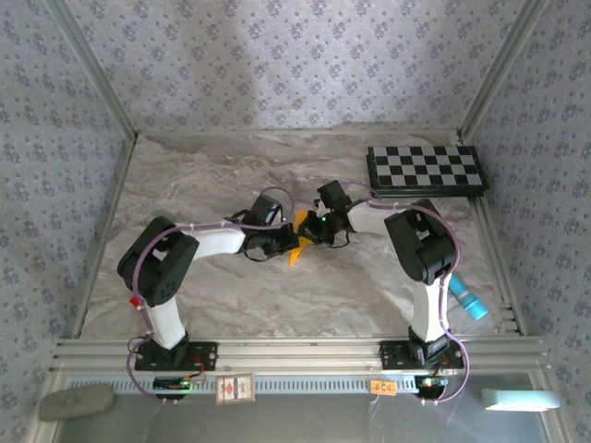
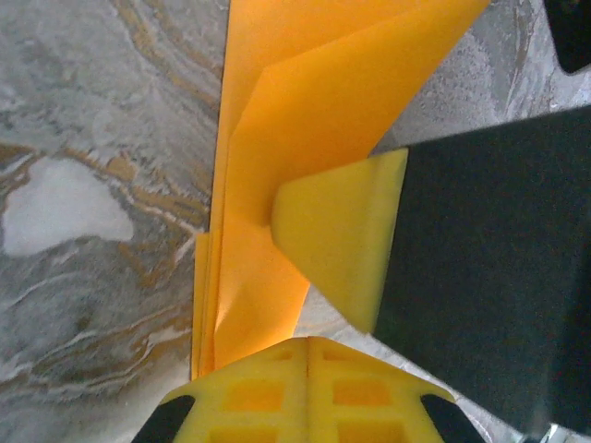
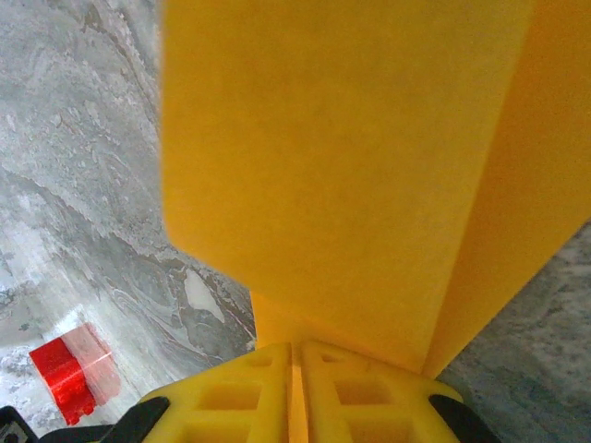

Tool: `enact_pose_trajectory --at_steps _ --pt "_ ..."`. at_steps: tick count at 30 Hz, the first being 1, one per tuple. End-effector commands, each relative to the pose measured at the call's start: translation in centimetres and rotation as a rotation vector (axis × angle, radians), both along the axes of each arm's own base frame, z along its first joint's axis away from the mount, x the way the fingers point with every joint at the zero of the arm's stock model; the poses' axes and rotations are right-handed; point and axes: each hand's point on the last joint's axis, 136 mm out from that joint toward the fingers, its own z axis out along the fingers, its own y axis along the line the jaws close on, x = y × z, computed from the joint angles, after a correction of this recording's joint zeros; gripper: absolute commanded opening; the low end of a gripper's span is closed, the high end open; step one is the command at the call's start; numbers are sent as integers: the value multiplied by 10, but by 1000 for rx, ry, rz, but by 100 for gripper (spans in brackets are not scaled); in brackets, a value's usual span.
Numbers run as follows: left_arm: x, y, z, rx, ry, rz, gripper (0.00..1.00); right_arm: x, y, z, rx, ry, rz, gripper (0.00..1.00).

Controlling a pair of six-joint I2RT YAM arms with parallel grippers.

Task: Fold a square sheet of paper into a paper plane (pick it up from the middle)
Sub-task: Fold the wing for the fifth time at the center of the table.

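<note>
The paper (image 1: 295, 256) is located near the centre of the worktop (image 1: 203, 175), between the two grippers, well apart from all four edges. In the top view it is largely covered by the two wrists; orange portions show behind and in front of them. Left gripper (image 2: 307, 369): jaws closed, yellow fingers pressed together on the near end of the paper. The paper runs out from beneath the fingers across the marbled surface. In the left wrist view the paper carries several folds: a long straight edge on the left with stacked layers, and diagonal creases further out. Right gripper (image 3: 294, 369): jaws closed to a narrow gap, with the paper between them. In the right wrist view the paper rises from between the fingers as a broad flat panel, with a second panel angled off along a straight crease on the right. In the left wrist view, one yellow finger (image 2: 337, 240) of the right gripper lies against the right side of the paper, its black body just beside it. A checkerboard (image 1: 425, 169) lies flat at the back right corner of the worktop. A blue cylinder (image 1: 469, 300) lies near the right edge, toward the front. A red block (image 3: 69, 374) sits on the worktop, apart from the paper.
</note>
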Motion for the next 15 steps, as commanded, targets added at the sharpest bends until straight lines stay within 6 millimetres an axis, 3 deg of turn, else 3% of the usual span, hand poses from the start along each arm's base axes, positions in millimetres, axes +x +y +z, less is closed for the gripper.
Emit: enact_pose_trajectory --at_steps 1,7,11,15 --pt "4 -3 -5 -6 21 8 0 -12 -14 -14 -52 74 -25 14" --pt "-10 10 -26 66 79 4 0 -1 -9 3 7 39 -21 15" --pt "-21 22 -41 138 129 1 0 14 -3 33 97 -46 -2 15" --pt "-25 32 -47 187 142 5 0 26 -11 53 80 -139 20 16"
